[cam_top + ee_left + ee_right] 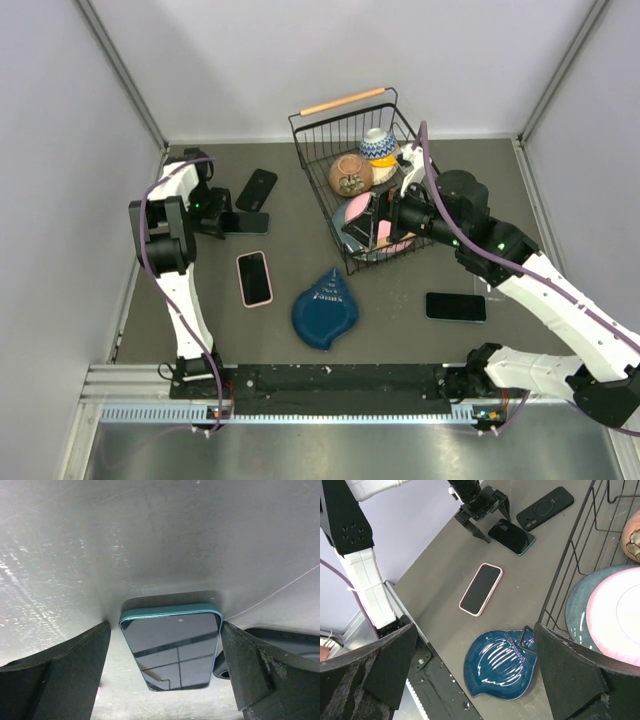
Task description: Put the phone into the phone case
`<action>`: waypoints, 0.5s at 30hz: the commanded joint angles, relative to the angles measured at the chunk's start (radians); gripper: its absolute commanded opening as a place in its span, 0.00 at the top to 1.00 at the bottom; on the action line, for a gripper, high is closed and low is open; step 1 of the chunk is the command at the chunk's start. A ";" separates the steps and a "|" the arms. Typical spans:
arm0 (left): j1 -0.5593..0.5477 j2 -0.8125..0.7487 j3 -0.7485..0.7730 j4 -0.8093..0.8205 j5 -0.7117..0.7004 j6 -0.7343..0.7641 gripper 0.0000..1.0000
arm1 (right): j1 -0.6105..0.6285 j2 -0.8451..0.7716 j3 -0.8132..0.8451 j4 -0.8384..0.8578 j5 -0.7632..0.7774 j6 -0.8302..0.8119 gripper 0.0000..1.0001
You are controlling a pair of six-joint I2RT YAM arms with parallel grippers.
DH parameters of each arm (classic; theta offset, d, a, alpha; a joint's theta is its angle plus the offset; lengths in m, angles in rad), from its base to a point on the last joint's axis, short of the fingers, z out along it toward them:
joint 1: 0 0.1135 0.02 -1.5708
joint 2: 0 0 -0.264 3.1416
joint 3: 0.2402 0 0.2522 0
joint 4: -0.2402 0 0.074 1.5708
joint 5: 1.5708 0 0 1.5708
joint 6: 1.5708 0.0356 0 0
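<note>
Left gripper (165, 624) is wide open, low over the matte grey table (75, 555), jaws straddling the teal phone (170, 647). One dark, rough-faced finger (60, 675) sits along each long side, with a small gap on one side and none visible on the other. The phone lies flat, glossy black glass up, with a thin teal rim and rounded corners. The case (257, 189) is just past the phone from that gripper and off to one side, right beside the phone's corner; can't tell if they touch. It's a black, matte, rounded rectangle lying flat, and the right wrist view shows a ring mark and camera cutout. Right gripper (475, 627) is also wide open and holds nothing, hanging over the near side of the basket (570, 555). Its fingers (580, 680) are black and grainy. Seen between them, down on the table, is the dish (502, 662): blue glaze, shell shape, ribbed grooves, shiny, just beside the basket's corner. Past the dish from that gripper, the pink phone (481, 589) lies flat, dark screen up, with a pale pink rim. The basket is thin black wire with a wooden handle (343, 101). Inside it, right next to this gripper, a glossy pink plate (620, 615) sits on a blue-grey plate (576, 611). Further in are a brown mottled bowl (350, 173) and a blue-and-white patterned bowl (378, 145). A second teal phone (456, 306) lies flat behind the right gripper, beside its arm, well apart from the case.
</note>
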 commanded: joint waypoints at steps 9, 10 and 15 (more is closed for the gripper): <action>0.000 0.031 0.036 -0.103 -0.056 -0.030 0.16 | -0.007 -0.001 0.051 0.006 0.017 -0.018 0.01; 0.002 0.031 0.034 -0.105 -0.063 -0.023 0.23 | -0.007 -0.001 0.049 0.004 0.017 -0.015 0.01; 0.010 0.009 0.042 -0.099 -0.090 0.021 0.39 | -0.007 0.000 0.059 0.004 0.014 -0.006 0.01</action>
